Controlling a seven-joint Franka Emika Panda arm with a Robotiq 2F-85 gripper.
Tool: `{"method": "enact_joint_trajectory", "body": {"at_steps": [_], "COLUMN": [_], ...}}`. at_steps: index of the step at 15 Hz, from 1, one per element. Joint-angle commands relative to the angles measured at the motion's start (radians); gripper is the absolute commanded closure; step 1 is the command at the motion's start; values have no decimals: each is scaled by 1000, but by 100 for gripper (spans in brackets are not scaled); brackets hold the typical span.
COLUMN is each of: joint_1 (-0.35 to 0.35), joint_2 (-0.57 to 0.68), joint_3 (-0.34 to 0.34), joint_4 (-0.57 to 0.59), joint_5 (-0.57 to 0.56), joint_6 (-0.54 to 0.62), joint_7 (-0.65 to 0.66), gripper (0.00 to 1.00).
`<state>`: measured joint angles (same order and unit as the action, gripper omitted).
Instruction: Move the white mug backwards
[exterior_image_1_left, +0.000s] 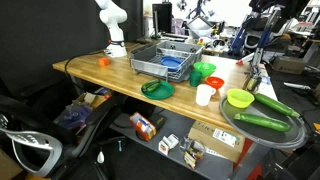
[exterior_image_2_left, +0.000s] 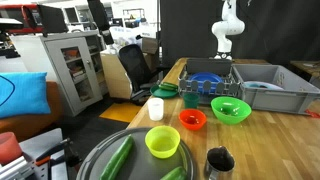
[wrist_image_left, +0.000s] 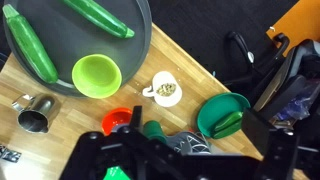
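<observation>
The white mug (exterior_image_1_left: 204, 95) stands upright near the table's front edge, between a green plate and a lime bowl. It also shows in an exterior view (exterior_image_2_left: 155, 108). In the wrist view the mug (wrist_image_left: 167, 90) is seen from above, with brownish bits inside and its handle to the left. My gripper (wrist_image_left: 197, 125) is open and empty, high above the table near its front edge, apart from the mug. The gripper is in frame near the top of both exterior views; the white arm (exterior_image_1_left: 112, 22) is another one.
Around the mug are an orange-red bowl (wrist_image_left: 120, 120), a lime bowl (wrist_image_left: 97, 73), a green plate holding a green pepper (wrist_image_left: 214, 104), a metal cup (wrist_image_left: 35, 115) and a dark tray with cucumbers (wrist_image_left: 130, 12). A dish rack (exterior_image_1_left: 163, 60) and a green bowl (exterior_image_1_left: 203, 69) stand behind it.
</observation>
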<state>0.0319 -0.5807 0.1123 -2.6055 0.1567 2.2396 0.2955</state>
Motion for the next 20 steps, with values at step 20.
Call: {"method": "enact_joint_trajectory", "body": {"at_steps": [20], "joint_1": [103], "joint_2": [317], "joint_3": [33], "joint_4": [8], "joint_5": [-55], "joint_6": [203], "joint_7": [-178], "gripper": [0]}}
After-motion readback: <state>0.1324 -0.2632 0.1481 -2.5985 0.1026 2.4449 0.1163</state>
